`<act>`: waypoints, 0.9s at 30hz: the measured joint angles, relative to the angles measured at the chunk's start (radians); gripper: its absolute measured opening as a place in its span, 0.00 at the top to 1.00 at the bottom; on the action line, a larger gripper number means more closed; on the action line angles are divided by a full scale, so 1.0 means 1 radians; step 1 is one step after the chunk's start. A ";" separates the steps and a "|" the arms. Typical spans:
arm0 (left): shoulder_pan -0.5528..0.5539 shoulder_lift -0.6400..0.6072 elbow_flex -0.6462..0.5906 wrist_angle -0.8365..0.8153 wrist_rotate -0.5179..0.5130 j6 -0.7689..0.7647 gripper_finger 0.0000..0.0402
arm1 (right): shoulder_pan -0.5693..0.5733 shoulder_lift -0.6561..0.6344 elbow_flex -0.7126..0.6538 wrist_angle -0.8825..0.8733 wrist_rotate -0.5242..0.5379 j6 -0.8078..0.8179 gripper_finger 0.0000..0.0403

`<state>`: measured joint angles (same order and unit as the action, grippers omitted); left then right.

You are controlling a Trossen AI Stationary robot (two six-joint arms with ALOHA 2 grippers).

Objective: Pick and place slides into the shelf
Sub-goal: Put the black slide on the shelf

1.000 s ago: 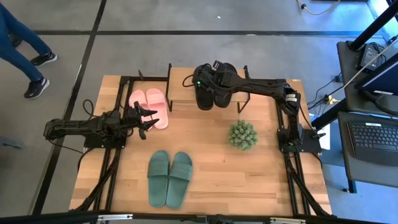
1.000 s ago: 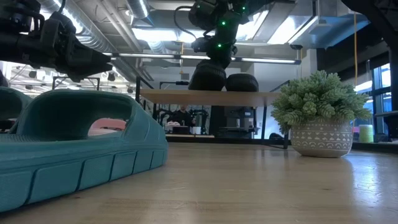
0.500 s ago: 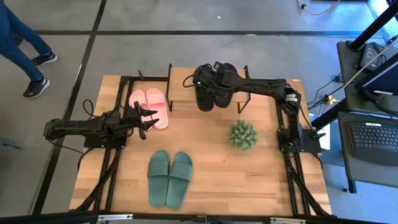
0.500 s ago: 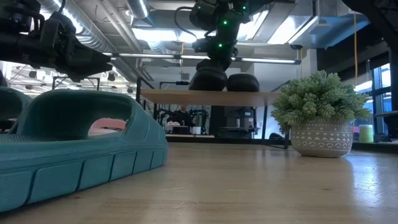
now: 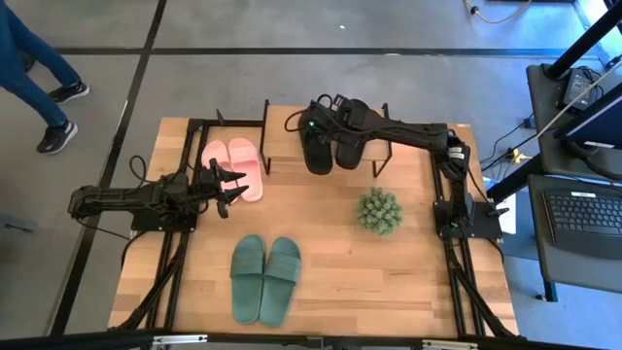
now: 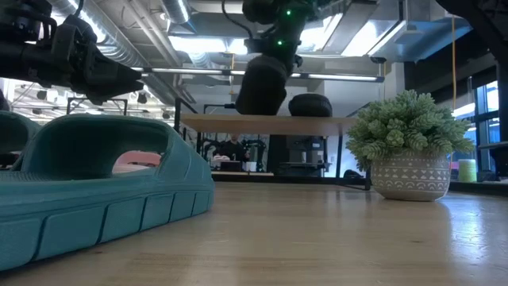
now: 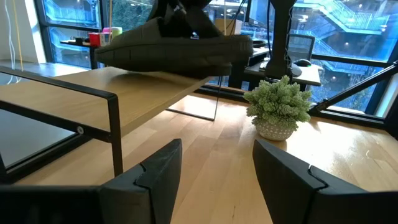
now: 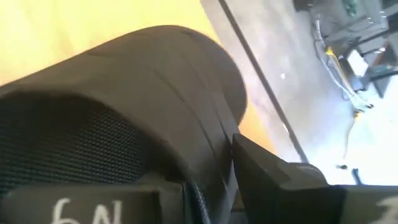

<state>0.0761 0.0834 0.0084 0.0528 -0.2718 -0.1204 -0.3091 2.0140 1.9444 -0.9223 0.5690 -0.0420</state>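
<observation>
Nearest the table's front edge lies the pair of dark green rubber slide sandals (image 5: 264, 280), flat on the large wooden tabletop (image 5: 389, 272). Farther in, the left gripper (image 5: 231, 188) waits with fingers spread, just beside the smaller pink pair of slides (image 5: 234, 167). To the right stands the round spiky green plant in a white pot (image 5: 379, 211). At the back, the right gripper (image 5: 313, 124) pinches one black rubber slide (image 6: 260, 86), tilted above the low shelf with a light wooden plank top and thin black legs (image 6: 270, 124); the second black slide (image 6: 309, 105) rests on that plank.
</observation>
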 joint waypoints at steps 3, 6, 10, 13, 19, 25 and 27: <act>0.000 0.000 0.000 0.000 0.000 0.000 0.52 | 0.000 0.000 0.009 -0.038 -0.006 0.017 0.76; 0.000 0.000 0.000 0.000 0.000 0.000 0.52 | -0.002 0.000 0.011 -0.087 -0.001 0.049 0.76; 0.000 0.000 0.000 0.000 0.000 0.000 0.52 | -0.001 0.000 0.011 -0.101 0.004 0.065 0.76; 0.000 0.000 0.000 0.000 0.000 0.000 0.52 | -0.001 0.000 0.011 -0.084 0.041 0.058 0.76; 0.000 0.000 0.000 0.000 0.000 0.000 0.52 | -0.002 0.000 0.011 -0.050 0.114 0.010 0.76; 0.000 0.000 0.000 0.000 0.000 0.000 0.52 | -0.012 0.000 0.011 -0.032 0.130 0.005 0.76; 0.000 0.000 0.000 0.000 0.000 0.000 0.52 | -0.016 0.000 0.011 -0.016 0.130 0.006 0.76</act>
<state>0.0765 0.0834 0.0082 0.0528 -0.2718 -0.1204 -0.3252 2.0144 1.9553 -0.9384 0.6987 -0.0357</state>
